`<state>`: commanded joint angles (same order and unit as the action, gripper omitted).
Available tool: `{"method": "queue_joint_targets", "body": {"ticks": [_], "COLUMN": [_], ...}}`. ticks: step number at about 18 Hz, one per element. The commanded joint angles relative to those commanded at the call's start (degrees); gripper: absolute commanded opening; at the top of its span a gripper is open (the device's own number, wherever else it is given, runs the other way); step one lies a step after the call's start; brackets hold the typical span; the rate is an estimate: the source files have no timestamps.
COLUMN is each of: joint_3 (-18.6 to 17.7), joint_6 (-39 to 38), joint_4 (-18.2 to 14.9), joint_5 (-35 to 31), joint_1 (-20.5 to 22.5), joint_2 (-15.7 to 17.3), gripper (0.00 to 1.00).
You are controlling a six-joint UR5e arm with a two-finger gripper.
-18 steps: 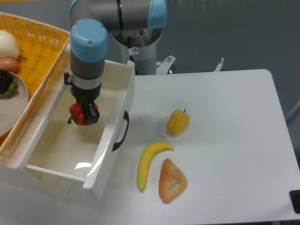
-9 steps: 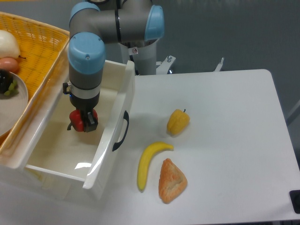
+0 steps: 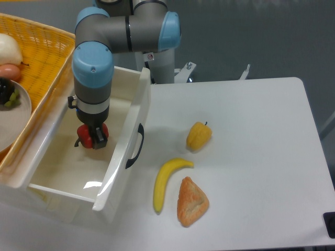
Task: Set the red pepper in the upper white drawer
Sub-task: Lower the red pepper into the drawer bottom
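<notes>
The upper white drawer point(image 3: 121, 157) stands pulled open at the left, its dark curved handle facing the table. Inside it, above the drawer floor, my gripper point(image 3: 92, 138) points straight down and is shut on the red pepper point(image 3: 85, 133). Only parts of the glossy red pepper show on either side of the dark fingers; the arm's blue-capped wrist hides the top of it. I cannot tell whether the pepper touches the drawer floor.
A yellow pepper point(image 3: 199, 135), a banana point(image 3: 166, 180) and a pastry point(image 3: 191, 201) lie on the white table point(image 3: 251, 157) right of the drawer. A yellow wicker basket point(image 3: 44, 57) with a plate and fruit sits behind the drawer at the left.
The gripper with the red pepper has moved down and slightly left, deeper into the drawer. It stays shut on the pepper.
</notes>
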<state>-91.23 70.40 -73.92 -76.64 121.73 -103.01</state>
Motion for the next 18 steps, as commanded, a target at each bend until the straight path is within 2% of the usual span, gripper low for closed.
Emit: {"method": "queue_joint_targets", "body": {"ticks": [2,6,13,18], "joint_3": [0.0,0.44,2.02,3.78], "joint_6": [-0.17,-0.53,-1.84,-9.04], "joint_4": [1.93,4.22,4.4,4.4], "joint_5": [0.09,0.53,5.0,9.66], "joint_1": [0.0,0.52,4.21,7.38], "joint_2": [0.0,0.26,1.58,2.11], "gripper": [0.92,0.94,0.95,0.98]}}
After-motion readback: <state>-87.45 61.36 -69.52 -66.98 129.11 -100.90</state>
